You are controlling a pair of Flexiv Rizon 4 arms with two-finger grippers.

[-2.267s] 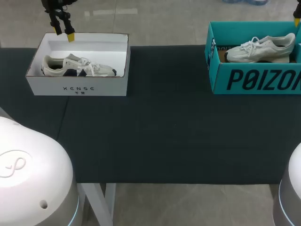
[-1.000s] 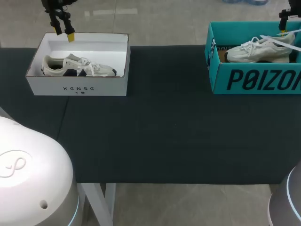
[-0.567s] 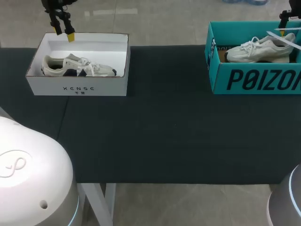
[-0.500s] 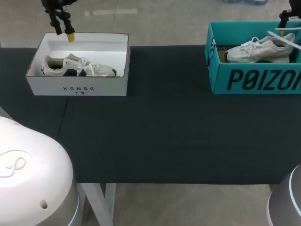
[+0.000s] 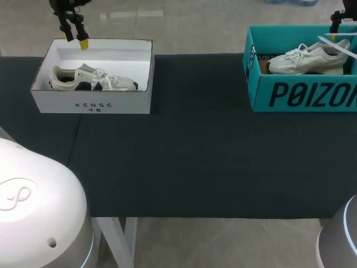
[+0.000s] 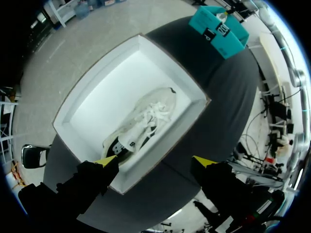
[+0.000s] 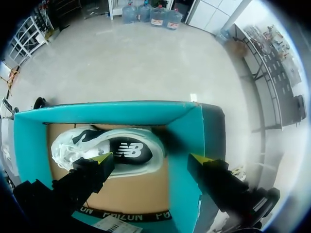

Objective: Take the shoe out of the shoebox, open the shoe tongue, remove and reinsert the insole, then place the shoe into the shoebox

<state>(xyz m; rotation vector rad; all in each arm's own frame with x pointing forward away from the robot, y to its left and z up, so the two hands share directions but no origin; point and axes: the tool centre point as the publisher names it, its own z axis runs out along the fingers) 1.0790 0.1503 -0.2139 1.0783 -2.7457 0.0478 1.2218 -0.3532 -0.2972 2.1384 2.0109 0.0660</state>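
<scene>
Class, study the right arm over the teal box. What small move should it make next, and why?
Probably lower the right gripper straight down towards the shoe. Its fingers stand open above the teal box, holding nothing. The shoe lies on the box floor, not yet taken out, with one end roughly between the fingers.

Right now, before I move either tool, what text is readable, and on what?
"XENSE": front wall of the white shoebox; two small characters beneath, too small to read.
"POIZO", next letter cut off at the view's edge: front wall of the teal shoebox.
"NB" logo: side of the white shoe in the teal shoebox.
Label at the teal shoebox's end wall: too small to read.
</scene>
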